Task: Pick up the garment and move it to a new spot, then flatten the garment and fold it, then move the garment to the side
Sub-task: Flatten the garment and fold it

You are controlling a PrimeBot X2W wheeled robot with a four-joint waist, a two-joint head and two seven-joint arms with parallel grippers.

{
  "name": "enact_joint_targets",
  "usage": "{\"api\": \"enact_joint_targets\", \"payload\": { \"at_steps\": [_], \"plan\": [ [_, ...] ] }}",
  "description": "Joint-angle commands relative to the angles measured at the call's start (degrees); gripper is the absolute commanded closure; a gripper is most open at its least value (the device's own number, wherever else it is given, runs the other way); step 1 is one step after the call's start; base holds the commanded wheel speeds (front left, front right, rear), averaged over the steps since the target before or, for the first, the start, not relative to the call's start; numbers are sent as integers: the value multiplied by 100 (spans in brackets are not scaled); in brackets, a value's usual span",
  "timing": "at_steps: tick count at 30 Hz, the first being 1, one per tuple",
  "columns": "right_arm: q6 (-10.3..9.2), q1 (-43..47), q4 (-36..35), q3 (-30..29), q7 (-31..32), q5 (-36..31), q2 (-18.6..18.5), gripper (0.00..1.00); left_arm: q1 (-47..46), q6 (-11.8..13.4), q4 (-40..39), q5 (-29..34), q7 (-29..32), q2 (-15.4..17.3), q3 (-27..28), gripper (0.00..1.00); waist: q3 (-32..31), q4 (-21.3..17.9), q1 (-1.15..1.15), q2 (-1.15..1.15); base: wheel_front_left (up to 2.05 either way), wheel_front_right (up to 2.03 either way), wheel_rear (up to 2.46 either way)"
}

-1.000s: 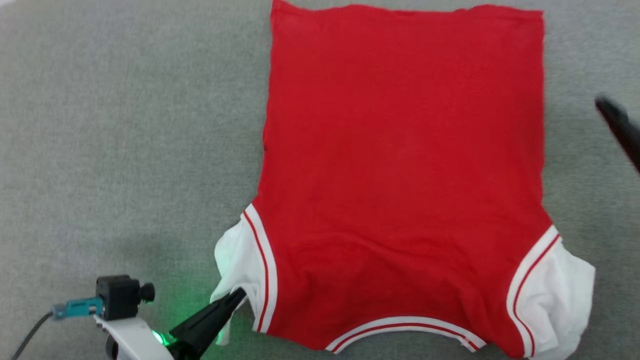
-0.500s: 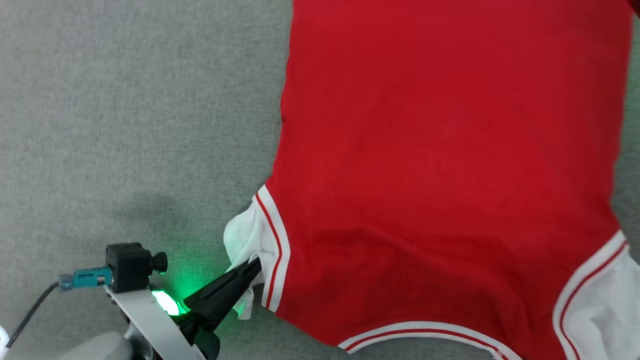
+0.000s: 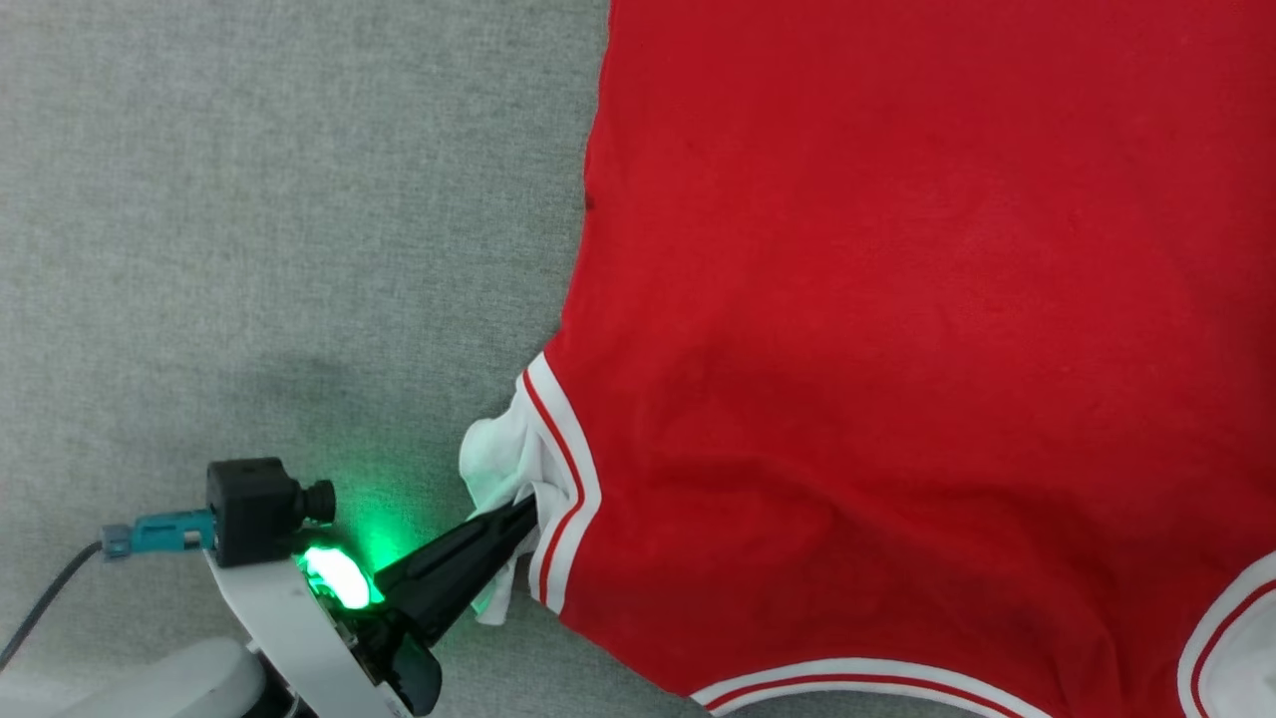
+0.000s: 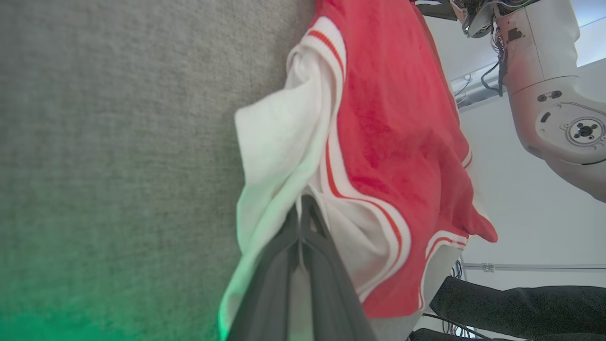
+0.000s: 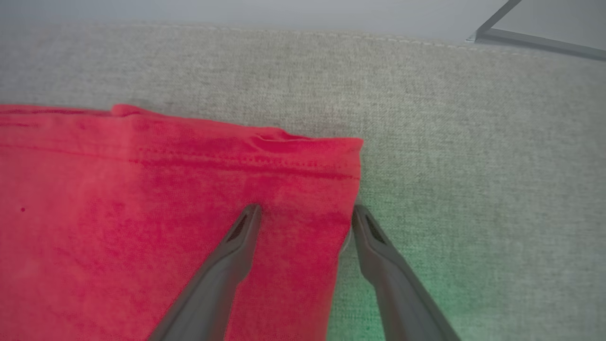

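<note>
The garment (image 3: 897, 349) lies spread on the grey surface with its plain red side up and its striped collar toward the bottom edge of the head view. My left gripper (image 3: 523, 511) is shut on the garment's white left sleeve (image 3: 498, 464), which bunches at the fingertips. In the left wrist view the dark fingers (image 4: 303, 237) are pressed together on the white sleeve (image 4: 279, 151), and the red body (image 4: 388, 132) rises beside it. My right gripper (image 5: 305, 213) stands open over the garment's far hem corner (image 5: 331, 156), one finger above the red cloth, the other at its side edge.
Grey fabric surface (image 3: 249, 219) stretches to the left of the garment. Its seamed far edge (image 5: 331, 35) runs across the top of the right wrist view. A pale robot arm joint (image 4: 554, 104) and a dark sleeve (image 4: 521, 303) show past the garment in the left wrist view.
The head camera has moved closer, so the garment looks larger and sits further right. My left gripper has pushed the white sleeve inward toward the red body, bunching it tighter.
</note>
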Motion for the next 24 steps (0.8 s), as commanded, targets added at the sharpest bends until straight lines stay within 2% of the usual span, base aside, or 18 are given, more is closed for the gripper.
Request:
{"api": "enact_joint_targets", "payload": {
  "at_steps": [1, 2, 3, 4, 5, 6, 15, 20, 24],
  "plan": [
    [-4, 248, 282, -57, 129, -44, 115, 0, -91, 93, 356, -62, 34, -73, -31, 100, 30, -11, 0, 0, 0, 0, 0],
    [-4, 236, 315, -85, 151, -85, 154, 0, -119, 94, 354, -70, 33, -74, -39, 100, 31, -14, 0, 0, 0, 0, 0],
    [-4, 232, 347, -62, 177, -103, 190, 5, -143, 94, 351, -78, 30, -77, -46, 100, 30, -16, 0, 0, 0, 0, 0],
    [-2, 222, 365, -49, 176, -114, 217, 50, -164, 94, 347, -81, 27, -76, -48, 100, 30, -20, 0, 0, 0, 0, 0],
    [-1, 216, 369, -67, 140, -119, 234, 63, -184, 94, 345, -80, 25, -75, -51, 100, 28, -26, 0, 0, 0, 0, 0],
    [-1, 202, 365, -104, 97, -141, 235, 100, -195, 94, 342, -87, 23, -72, -49, 100, 29, -30, 0, 0, 0, 0, 0],
    [-6, 389, 198, -29, -371, -67, -58, 100, -118, 79, 339, -91, 11, -254, 202, 100, -221, -54, 0, 0, 0, 0, 0],
    [-5, 793, -56, 338, -479, 428, -227, 100, 39, 67, 376, -79, 8, -271, 277, 100, -546, -119, 0, 0, 0, 0, 0],
    [-5, 1508, -633, 805, -443, 1094, -582, 100, 272, 58, 436, -75, 9, -243, 300, 100, -952, -221, 0, 0, 0, 0, 0]
  ]
}}
